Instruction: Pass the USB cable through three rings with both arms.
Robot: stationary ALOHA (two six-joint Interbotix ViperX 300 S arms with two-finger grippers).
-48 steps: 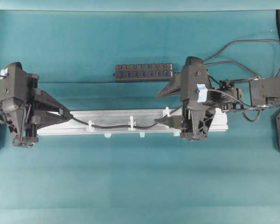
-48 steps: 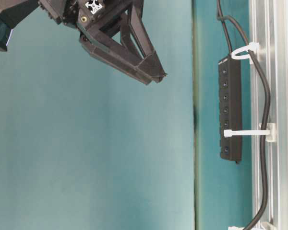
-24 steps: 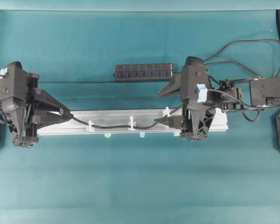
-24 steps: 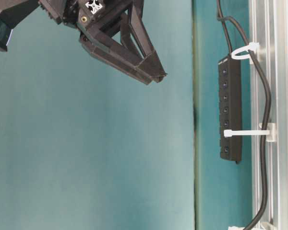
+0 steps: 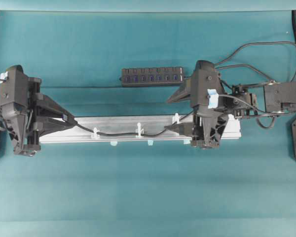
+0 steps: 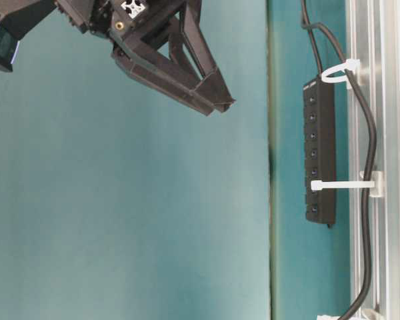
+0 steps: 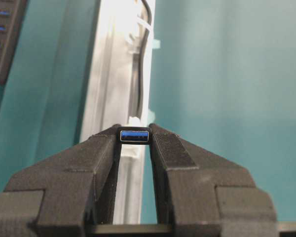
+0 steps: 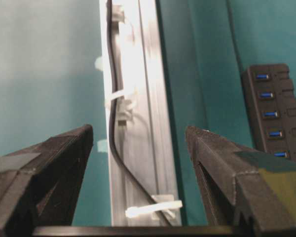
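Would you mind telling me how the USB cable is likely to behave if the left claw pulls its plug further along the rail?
The USB cable is probably floppy: it sags in curves between the rings. It likely slides easily, lying loose in each loop. The left claw clamps only the plug, so a hard tug might slip it.

Legible text, labels, brands, numbers, signs: none in any view.

- Black bar-shaped hub (image 5: 152, 76) with a row of blue ports: housing shows no readable print; any marking is too small to tell.
- Silver aluminium rail (image 5: 128, 121) on the teal tabletop (image 5: 148, 187): bare metal, no lettering.
- Pale blue tape patch (image 5: 213, 98) on the black right arm: blank.
- Black USB plug with metal tip and blue insert (image 7: 134, 135): no logo or symbol readable.
- Black lattice-framed fingers (image 8: 64, 163): unmarked.
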